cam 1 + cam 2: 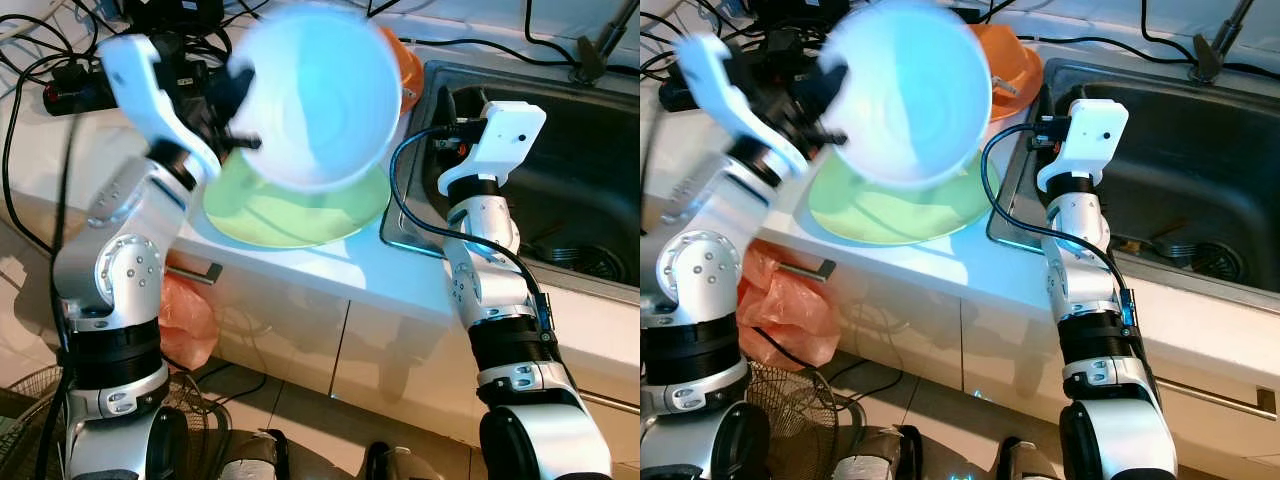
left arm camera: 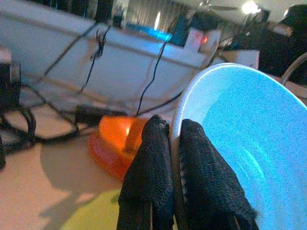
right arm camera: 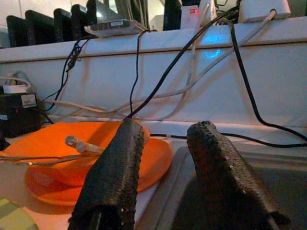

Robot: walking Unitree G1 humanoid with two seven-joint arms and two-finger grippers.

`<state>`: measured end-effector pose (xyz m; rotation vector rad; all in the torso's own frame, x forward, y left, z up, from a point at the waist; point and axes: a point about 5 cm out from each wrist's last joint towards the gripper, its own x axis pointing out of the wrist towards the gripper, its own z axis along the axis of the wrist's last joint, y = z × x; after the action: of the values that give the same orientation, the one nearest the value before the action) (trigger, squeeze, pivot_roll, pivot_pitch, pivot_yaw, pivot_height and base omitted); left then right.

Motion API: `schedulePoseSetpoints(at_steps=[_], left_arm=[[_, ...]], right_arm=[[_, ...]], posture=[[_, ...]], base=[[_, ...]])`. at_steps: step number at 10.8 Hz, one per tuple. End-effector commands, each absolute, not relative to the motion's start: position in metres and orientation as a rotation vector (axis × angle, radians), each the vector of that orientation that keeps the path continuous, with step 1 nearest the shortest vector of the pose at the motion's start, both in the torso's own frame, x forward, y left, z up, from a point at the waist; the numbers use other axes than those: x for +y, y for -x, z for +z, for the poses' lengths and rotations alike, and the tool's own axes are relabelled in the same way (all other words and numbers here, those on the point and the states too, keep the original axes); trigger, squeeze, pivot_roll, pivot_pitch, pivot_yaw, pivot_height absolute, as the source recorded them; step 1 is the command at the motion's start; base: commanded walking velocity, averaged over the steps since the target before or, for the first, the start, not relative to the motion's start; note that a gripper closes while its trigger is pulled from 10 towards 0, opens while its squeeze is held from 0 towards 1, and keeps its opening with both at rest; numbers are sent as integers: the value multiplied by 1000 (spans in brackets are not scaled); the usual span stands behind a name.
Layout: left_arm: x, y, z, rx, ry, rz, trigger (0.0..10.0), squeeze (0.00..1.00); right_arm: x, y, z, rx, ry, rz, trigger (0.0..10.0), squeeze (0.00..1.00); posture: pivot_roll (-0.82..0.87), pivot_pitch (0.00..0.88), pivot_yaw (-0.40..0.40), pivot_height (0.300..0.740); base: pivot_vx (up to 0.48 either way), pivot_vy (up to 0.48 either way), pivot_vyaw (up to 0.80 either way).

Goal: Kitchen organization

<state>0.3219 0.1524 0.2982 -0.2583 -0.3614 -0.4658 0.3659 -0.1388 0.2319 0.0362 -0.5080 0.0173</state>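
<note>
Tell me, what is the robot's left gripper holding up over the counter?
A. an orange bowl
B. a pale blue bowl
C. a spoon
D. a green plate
B: the left gripper pinches the rim of the pale blue bowl, lifted above the green plate.

White countertop [image 1: 330, 265] beside a steel sink [image 1: 590, 190]. On it: a green plate [image 1: 290, 215] near the front edge, an orange bowl on an orange plate [image 3: 96, 163] behind, black cables [image 1: 40, 40] at the back left.
</note>
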Motion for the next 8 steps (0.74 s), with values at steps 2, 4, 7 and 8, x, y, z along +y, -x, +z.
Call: schedulePoseSetpoints(at_steps=[2,4,7,8], left_arm=[[146,-314,318,-499,234,-478,10000,0],[140,-316,328,-596,173,-391,10000,0],[112,-321,338,-740,-54,-317,10000,0],[105,-324,337,-755,-96,-315,10000,0]], right_arm=[[-144,-367,236,-521,-34,-4,10000,0],[-147,-368,239,-526,-28,-13,10000,0],[-154,-369,243,-537,-27,-24,10000,0],[-158,-369,245,-533,-58,-25,10000,0]], posture=[[87,135,17,740],[86,132,15,740],[83,134,13,740],[83,134,13,740]], base=[[0,0,0],[0,0,0],[0,0,0],[0,0,0]])
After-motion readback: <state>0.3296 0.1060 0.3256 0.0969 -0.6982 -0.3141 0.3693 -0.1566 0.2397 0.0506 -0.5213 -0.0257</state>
